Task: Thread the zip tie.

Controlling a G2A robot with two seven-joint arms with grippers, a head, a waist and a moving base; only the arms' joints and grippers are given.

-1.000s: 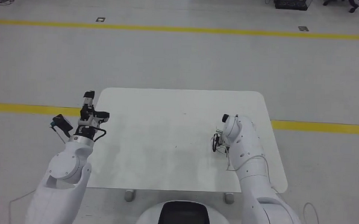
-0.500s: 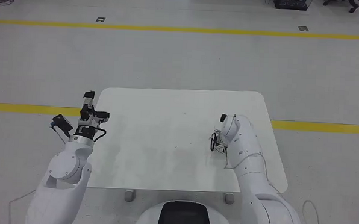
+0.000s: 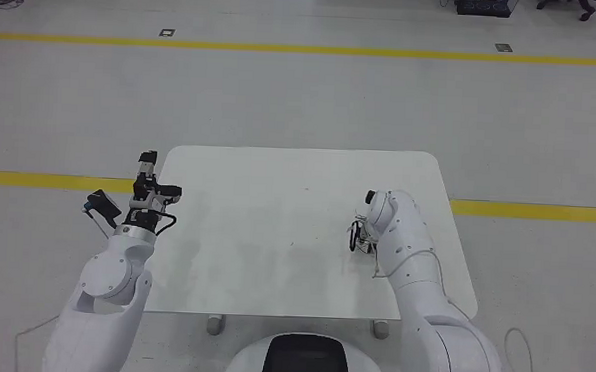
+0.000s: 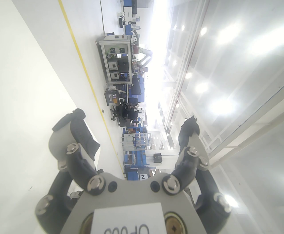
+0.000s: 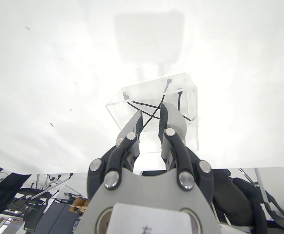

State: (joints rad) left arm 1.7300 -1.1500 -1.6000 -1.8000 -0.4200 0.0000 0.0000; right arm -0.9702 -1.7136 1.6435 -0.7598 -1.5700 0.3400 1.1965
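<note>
A small clear box point(image 5: 142, 88) stands on the white table point(image 3: 277, 215) near its right side. Several black zip ties point(image 5: 179, 100) lie crossed inside it. My right gripper point(image 5: 150, 108) hangs just above the box, open with a narrow gap, and one tie strand runs through that gap without being pinched. In the top view the right gripper point(image 3: 357, 237) is tucked under its wrist. My left gripper point(image 4: 133, 116) is open and empty, raised beside the table's left edge point(image 3: 120, 180) and pointing out at the room.
Yellow floor lines point(image 3: 304, 49) run past the table on the far side. Racks and office chairs point(image 4: 124, 113) stand far off in the hall. The table's bare middle lies between the two arms.
The right arm has edged slightly toward the table's middle. The left arm has not moved.
</note>
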